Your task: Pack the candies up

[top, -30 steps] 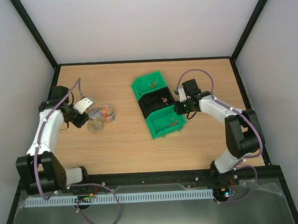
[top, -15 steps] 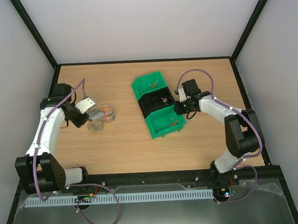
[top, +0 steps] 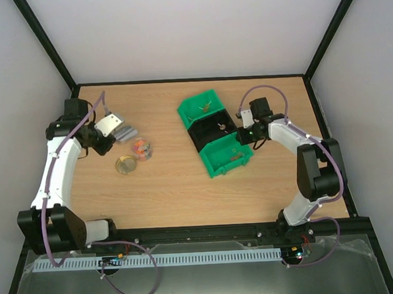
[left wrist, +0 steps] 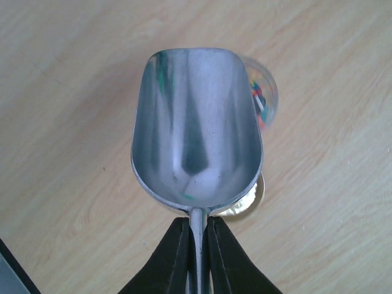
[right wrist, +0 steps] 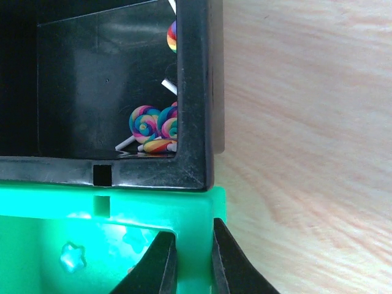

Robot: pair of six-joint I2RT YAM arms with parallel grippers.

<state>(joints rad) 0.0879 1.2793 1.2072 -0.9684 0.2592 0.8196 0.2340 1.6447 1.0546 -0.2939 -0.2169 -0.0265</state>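
The left claw [left wrist: 197, 236] clamps the metal scoop [left wrist: 196, 128] handle, the right claw [right wrist: 193, 251] a wall of the green bin [right wrist: 122, 203].

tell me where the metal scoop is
The metal scoop is in the left gripper, on the table's left side, just up-left of the clear candy container in the top view.

- Black, tapered fingers [left wrist: 170, 260] are carried by the left claw [left wrist: 197, 237] and the right claw [right wrist: 193, 257].
- Behind each claw, white shells and black joints are seen on the left arm [top: 56, 169] and the right arm [top: 289, 134].
- A purple cable [top: 264, 87] is looped alongside each.
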